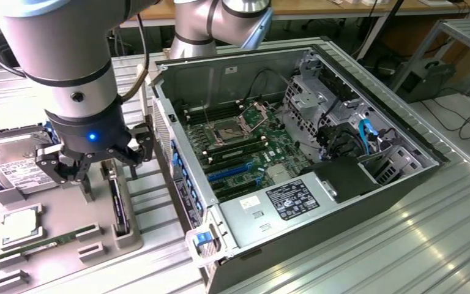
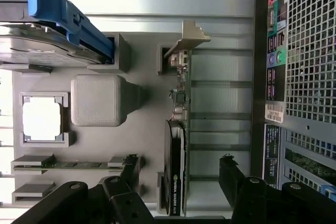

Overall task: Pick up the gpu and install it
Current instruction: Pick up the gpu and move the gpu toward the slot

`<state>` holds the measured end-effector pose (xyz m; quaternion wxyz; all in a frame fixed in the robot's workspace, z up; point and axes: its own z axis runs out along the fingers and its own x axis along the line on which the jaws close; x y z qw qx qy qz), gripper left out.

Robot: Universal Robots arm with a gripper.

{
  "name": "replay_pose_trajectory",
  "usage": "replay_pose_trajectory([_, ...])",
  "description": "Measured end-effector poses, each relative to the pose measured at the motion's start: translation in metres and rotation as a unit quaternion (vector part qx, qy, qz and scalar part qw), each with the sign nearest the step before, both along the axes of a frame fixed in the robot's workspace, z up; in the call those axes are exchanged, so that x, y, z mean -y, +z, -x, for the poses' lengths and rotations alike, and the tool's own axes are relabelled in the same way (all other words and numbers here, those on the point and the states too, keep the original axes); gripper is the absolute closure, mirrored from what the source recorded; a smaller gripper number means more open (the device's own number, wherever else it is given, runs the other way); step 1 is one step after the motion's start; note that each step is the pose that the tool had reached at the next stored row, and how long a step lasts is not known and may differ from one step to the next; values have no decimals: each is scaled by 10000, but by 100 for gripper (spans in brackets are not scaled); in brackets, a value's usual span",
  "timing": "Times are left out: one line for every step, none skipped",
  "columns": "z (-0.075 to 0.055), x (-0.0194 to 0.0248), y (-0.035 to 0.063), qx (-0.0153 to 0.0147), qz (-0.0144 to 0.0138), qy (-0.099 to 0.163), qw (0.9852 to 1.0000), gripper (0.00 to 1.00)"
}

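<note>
Case (image 1: 218,79) lies open, motherboard up. Grey tray (image 1: 59,211) sits just beside it, at exterior view's left. Gripper (image 1: 96,170) hovers over tray, jaws wide apart, straddling gpu (image 2: 178,129), which stands on edge in tray slot.

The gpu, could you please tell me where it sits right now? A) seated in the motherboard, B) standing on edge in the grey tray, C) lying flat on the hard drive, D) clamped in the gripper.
B: the gpu stands on edge in a slot of the grey tray, and the open gripper has its fingers apart on either side of it.
</note>
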<state>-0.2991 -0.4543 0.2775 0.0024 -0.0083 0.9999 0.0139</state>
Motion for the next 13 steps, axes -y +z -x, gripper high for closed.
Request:
replay_pose_trajectory([1,1,-18,0,0,0,10000,27])
replay_pose_trajectory([2,2,-36,-1,1,0,10000,27])
replay_pose_trajectory([4,4,-56,0,0,-1,10000,27])
replay_pose_trajectory([5,5,-72,0,0,-1,10000,27])
replay_pose_trajectory([6,6,-92,-1,1,-1,10000,27])
replay_pose_trajectory([7,7,-110,-1,1,0,10000,27])
replay_pose_trajectory([8,7,-130,0,1,1,10000,27])
replay_pose_trajectory([9,7,-149,-1,1,1,10000,27])
replay_pose_trajectory([11,7,-175,-1,1,0,10000,27])
replay_pose_trajectory([13,7,-191,0,0,0,10000,27])
replay_pose_trajectory([15,6,-208,0,0,0,10000,27])
replay_pose_trajectory([16,2,-227,0,0,-1,10000,27])
replay_pose_trajectory([16,-4,-245,0,0,-1,10000,27])
